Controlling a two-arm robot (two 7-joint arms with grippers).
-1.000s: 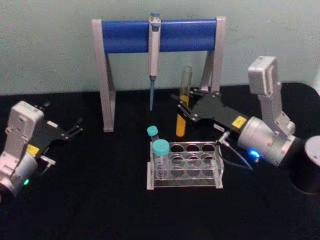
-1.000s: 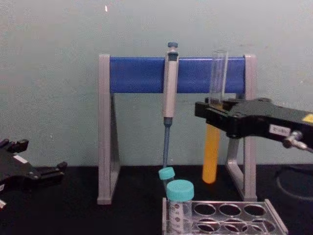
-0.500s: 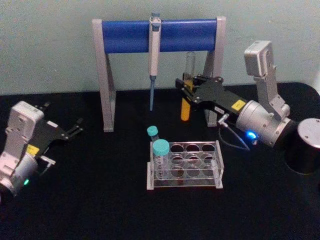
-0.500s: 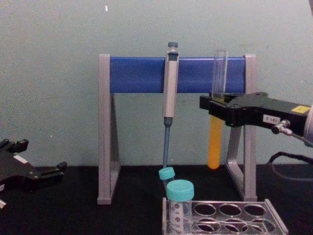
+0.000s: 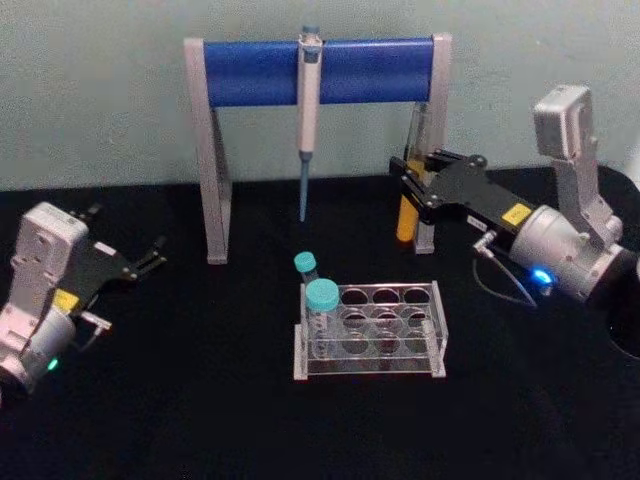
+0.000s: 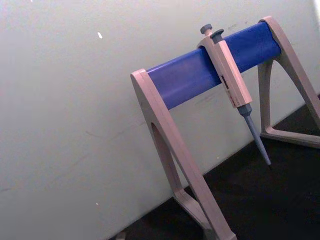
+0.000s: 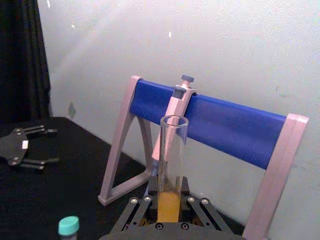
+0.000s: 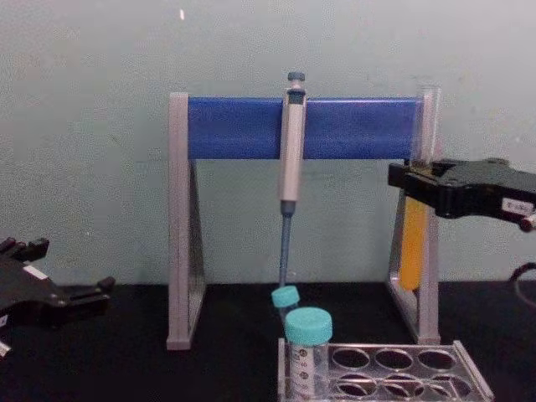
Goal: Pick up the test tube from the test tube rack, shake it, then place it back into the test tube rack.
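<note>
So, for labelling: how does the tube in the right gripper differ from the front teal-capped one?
The test tube is capless, holds orange-yellow liquid, and hangs in the right gripper; the front teal-capped tube is shorter, capped, and stands in the test tube rack. Both are clear and roughly upright.

My right gripper (image 5: 410, 192) is matt black, hard plastic by the look. The test tube (image 7: 172, 150) I hold is clear, smooth, glossy glass. The test tube rack (image 5: 370, 362) is shiny transparent plastic, the lids (image 5: 322, 294) matt teal plastic. The stand's bar (image 5: 260, 72) is smooth blue, its legs (image 5: 205, 170) dull grey. The tabletop (image 5: 200, 400) is matt black.
</note>
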